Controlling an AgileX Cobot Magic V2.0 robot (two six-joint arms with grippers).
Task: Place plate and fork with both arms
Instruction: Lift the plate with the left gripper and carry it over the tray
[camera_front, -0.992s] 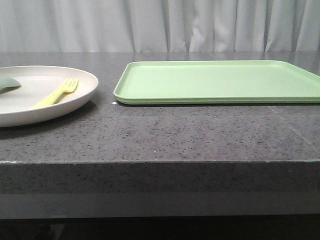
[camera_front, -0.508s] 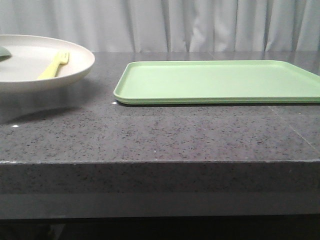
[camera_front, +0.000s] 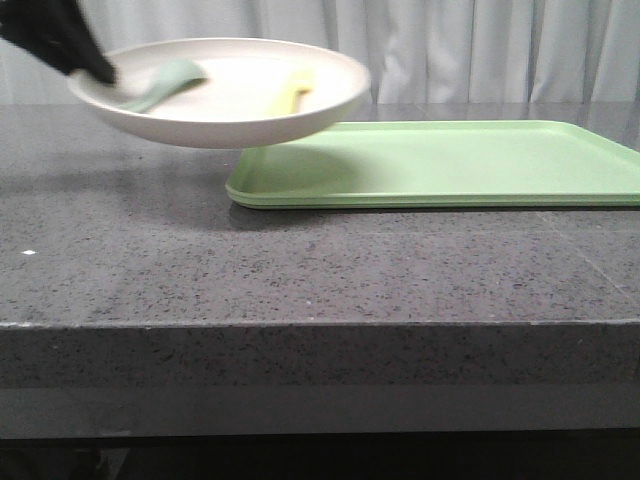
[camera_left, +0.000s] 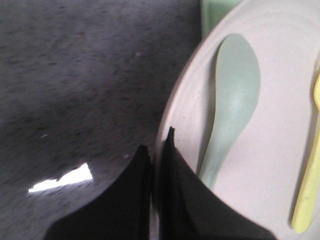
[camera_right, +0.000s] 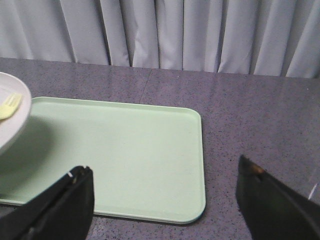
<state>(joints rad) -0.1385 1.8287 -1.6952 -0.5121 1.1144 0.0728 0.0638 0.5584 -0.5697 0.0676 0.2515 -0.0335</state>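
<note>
The left hand (camera_left: 157, 150) is clamped on the plate's (camera_front: 230, 120) rim, holding it in the air above the counter (camera_front: 300, 270) at the tray's (camera_front: 450, 165) near corner — fork (camera_left: 307, 170) and spoon (camera_left: 230, 100) ride inside. The right hand (camera_right: 165, 200) hangs spread wide and empty over the tray, apparently ready for the fork.

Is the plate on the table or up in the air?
In the air: the plate hangs above the table, its rim pinched by the left gripper.
</note>
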